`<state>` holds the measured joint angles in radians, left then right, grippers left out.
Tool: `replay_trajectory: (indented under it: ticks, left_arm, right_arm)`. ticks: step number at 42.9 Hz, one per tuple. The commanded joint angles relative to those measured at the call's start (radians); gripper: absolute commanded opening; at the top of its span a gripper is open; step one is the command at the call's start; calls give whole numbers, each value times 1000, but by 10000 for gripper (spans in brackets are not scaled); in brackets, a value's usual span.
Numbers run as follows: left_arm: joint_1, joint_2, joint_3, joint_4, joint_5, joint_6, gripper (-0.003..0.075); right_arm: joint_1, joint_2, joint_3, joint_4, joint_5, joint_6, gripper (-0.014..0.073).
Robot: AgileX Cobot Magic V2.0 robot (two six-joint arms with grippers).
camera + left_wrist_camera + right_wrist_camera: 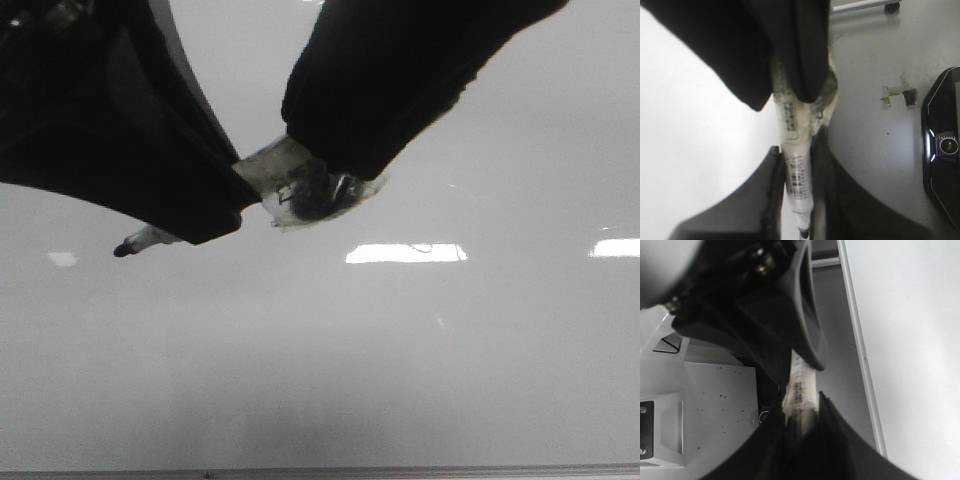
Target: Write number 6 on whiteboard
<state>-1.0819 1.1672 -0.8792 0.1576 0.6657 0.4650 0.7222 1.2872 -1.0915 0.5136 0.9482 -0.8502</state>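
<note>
The whiteboard is glossy pale grey and fills the front view. It also shows in the left wrist view and the right wrist view. A white marker lies slanted just above it, its black tip at the lower left. My left gripper is shut on the marker near its tip end. My right gripper is shut on the marker's taped rear end. The number 6 does not show; only a faint thin mark crosses one glare patch.
Bright rectangular light reflections lie on the board. Its thin grey frame edge runs along the near side and shows in the right wrist view. Beside the board are a dark rounded device, tape scraps and a grey speckled plate.
</note>
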Motion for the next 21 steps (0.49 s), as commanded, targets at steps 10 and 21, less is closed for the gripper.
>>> replay_trajectory:
  ticks: [10,21]
  left_arm:
    - [-2,-18,-34,22,-106,-7,388]
    - [-2,-18,-34,22,-83,-43,97]
  right_arm:
    - [-240,-113,64,-57,-80,42,-60]
    - [-328,-113,78,55,-240,75,-60]
